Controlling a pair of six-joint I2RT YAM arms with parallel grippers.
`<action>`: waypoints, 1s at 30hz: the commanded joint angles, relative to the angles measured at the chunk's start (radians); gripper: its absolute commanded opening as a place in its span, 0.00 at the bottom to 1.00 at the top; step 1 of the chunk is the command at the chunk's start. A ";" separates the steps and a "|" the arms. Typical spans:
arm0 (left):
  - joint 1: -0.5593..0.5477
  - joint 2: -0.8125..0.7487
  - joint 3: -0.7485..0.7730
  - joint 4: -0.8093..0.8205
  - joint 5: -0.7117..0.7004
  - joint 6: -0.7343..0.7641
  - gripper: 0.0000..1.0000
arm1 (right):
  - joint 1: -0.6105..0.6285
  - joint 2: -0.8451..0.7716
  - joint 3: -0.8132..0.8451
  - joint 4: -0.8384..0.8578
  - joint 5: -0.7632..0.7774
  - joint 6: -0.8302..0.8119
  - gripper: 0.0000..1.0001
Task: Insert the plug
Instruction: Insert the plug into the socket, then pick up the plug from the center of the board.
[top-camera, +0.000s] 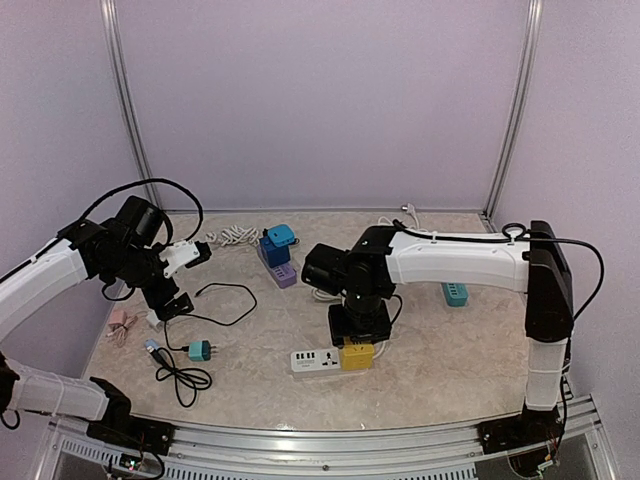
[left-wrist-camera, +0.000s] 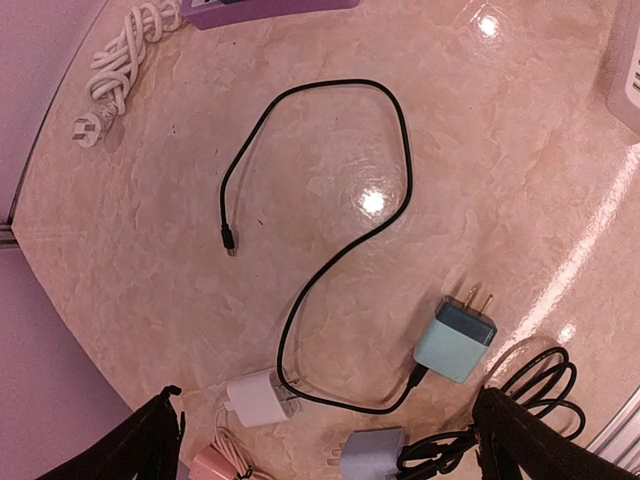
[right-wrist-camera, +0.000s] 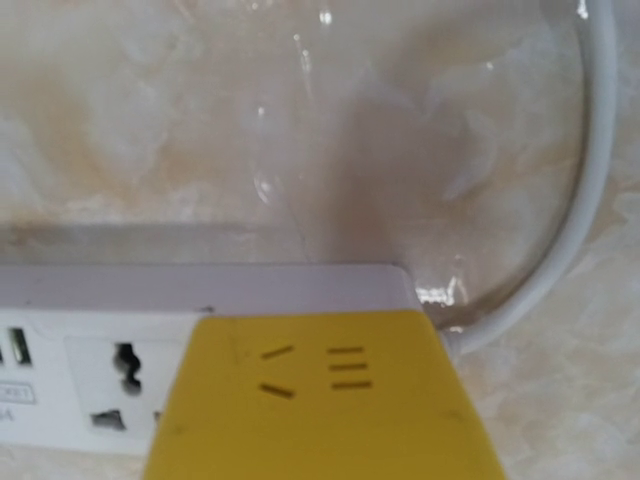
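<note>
I'm at the insertion itself. The right gripper (top-camera: 358, 325) is down over the yellow plug (right-wrist-camera: 325, 410), which sits over the right end of the white strip (right-wrist-camera: 90, 340), just beside an open socket on its left. The plug fills the bottom of the right wrist view and hides the fingers, so I cannot tell whether they are pinching it or slack. Nor can I tell whether its pins are seated or only resting on the strip's face. My judgement is that the plug is placed but the push isn't confirmed. Next I'd want a straight press downward, keeping the plug square so the pins don't bind, and watching that the strip doesn't skid on the glossy table (left-wrist-camera: 520, 200). The left gripper (left-wrist-camera: 335, 445) hangs well apart, its fingers (left-wrist-camera: 150, 440) spread wide and holding nothing, above a teal charger (left-wrist-camera: 455, 340) and a black cable (left-wrist-camera: 408, 160). It could brace the strip if needed.
</note>
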 joint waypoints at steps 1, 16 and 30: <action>0.007 -0.002 -0.011 0.003 0.003 0.010 0.99 | 0.005 0.160 -0.096 -0.056 0.006 -0.015 0.00; 0.114 -0.004 -0.002 -0.043 0.026 0.036 0.99 | 0.038 0.022 0.297 -0.144 0.194 -0.062 1.00; 0.539 0.005 -0.099 -0.133 0.039 0.128 0.96 | 0.051 -0.426 -0.115 0.180 0.376 -0.241 1.00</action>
